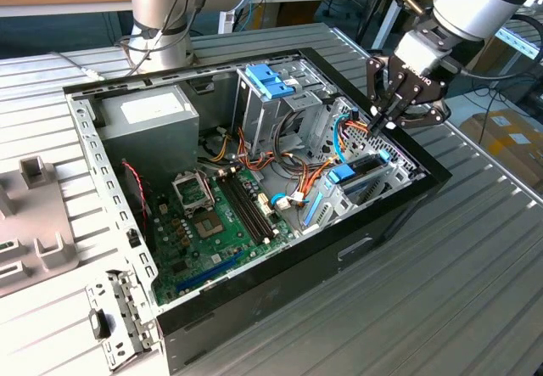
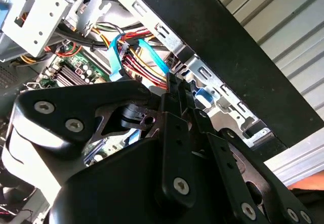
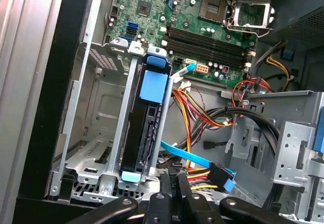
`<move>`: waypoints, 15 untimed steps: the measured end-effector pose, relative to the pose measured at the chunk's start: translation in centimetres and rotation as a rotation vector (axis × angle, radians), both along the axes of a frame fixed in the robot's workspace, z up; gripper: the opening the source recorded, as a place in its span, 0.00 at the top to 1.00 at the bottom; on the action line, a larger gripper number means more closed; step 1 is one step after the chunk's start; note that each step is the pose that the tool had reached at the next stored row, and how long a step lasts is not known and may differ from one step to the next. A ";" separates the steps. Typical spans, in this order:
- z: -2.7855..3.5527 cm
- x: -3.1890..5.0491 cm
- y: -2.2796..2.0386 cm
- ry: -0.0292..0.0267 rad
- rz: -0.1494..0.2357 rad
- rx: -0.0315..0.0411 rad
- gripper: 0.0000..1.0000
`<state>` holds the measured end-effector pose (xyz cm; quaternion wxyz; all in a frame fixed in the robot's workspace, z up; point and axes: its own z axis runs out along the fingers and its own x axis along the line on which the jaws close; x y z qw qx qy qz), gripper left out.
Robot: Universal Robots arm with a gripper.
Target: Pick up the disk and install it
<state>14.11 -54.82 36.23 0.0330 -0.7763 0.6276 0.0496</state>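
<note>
An open computer case [image 1: 254, 308] lies on its side on a ribbed metal table [image 1: 475, 291], its black wall facing the exterior view's lower right. Inside, the green motherboard [image 1: 212, 223] covers the floor of the case, with a grey power supply [image 1: 148, 117] in the far corner and a metal drive cage [image 1: 271, 96] with blue tabs beside it. The arm [image 1: 484, 2] reaches in from the exterior view's upper right, and its gripper [image 1: 383, 120] hangs just above the case's right-hand corner, fingers drawn close together with something thin between them. Directly below it the disk [image 3: 147, 118] sits upright in a metal bay [image 3: 101, 148] against the case wall, its blue tab [image 3: 154, 85] on top; in the exterior view it shows at [image 1: 356, 171]. A flat blue cable [image 3: 190, 158] and a bundle of red, yellow and orange wires [image 3: 202, 115] run just beside the disk, near the fingertips [image 3: 172, 183].
</note>
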 end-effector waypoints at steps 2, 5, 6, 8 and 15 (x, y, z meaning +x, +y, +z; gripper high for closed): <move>-0.01 0.00 0.00 0.0000 -0.017 -0.0001 0.83; -0.02 0.00 0.00 0.0000 -0.038 -0.0001 0.83; -0.02 0.00 0.00 0.0000 -0.044 0.0000 0.83; -0.03 0.00 0.00 0.0000 -0.058 -0.0001 0.83; -0.07 0.00 0.00 0.0000 -0.133 -0.0001 0.83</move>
